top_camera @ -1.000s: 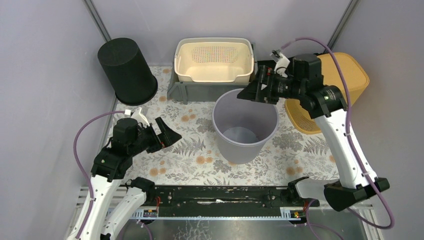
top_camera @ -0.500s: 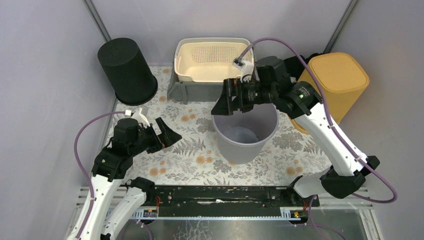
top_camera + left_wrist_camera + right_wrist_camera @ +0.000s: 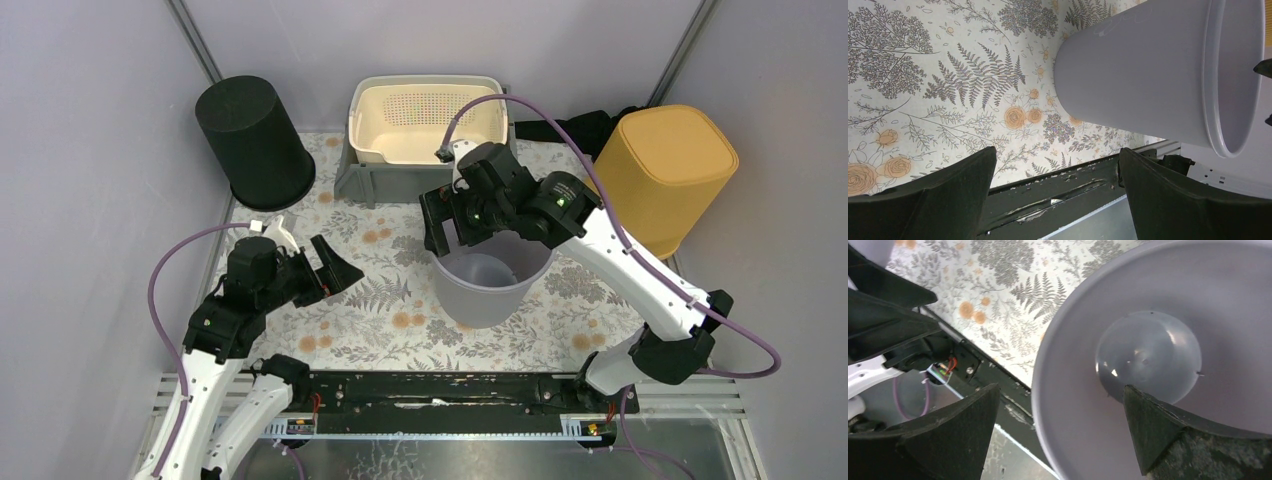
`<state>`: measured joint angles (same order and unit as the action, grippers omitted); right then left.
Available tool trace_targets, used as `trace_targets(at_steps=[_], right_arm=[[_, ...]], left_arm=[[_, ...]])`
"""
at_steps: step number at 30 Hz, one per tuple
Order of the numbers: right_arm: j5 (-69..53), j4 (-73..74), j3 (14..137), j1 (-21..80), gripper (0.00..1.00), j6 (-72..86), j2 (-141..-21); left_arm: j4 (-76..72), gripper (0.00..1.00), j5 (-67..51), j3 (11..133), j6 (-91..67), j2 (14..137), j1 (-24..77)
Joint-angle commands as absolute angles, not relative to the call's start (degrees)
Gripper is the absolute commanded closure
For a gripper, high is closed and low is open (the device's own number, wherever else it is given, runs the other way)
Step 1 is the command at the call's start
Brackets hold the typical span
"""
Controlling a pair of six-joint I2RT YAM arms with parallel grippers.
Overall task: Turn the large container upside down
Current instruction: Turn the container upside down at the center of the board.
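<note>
The large container, a pale lavender bucket (image 3: 490,288), stands upright and mouth-up on the floral mat in the middle. It fills the upper right of the left wrist view (image 3: 1148,75), and the right wrist view looks into it from above (image 3: 1158,340). My right gripper (image 3: 440,222) is open over the bucket's left rim. In its own view (image 3: 1061,388) the rim runs between the fingers, one outside and one over the inside, holding nothing. My left gripper (image 3: 335,270) stands open and raised, left of the bucket and apart from it (image 3: 1055,152).
A black bin (image 3: 255,140) stands upside down at the back left. A cream perforated basket (image 3: 427,120) sits in a grey tub (image 3: 360,180) at the back middle. A yellow container (image 3: 670,170) is inverted at the right. A black rail (image 3: 430,390) runs along the near edge.
My right arm has swung left from behind the bucket's right side to over its left rim, jaws still wide. The left arm and the bucket have not moved.
</note>
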<state>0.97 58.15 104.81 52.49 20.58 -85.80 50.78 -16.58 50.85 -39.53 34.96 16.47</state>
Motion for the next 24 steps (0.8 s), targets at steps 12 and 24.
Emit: trace_targets(at_steps=[12,24], right_arm=[[2.4,50.3,101.3,52.5,0.01,19.9,-81.4],[5.5,49.9,103.8,52.5,0.01,26.3,-83.2]], left_arm=[[47.4,0.0,-16.9,49.9,-39.9,33.9,16.7],[47.4,0.0,-17.1,49.3,-39.9,33.1,16.7]])
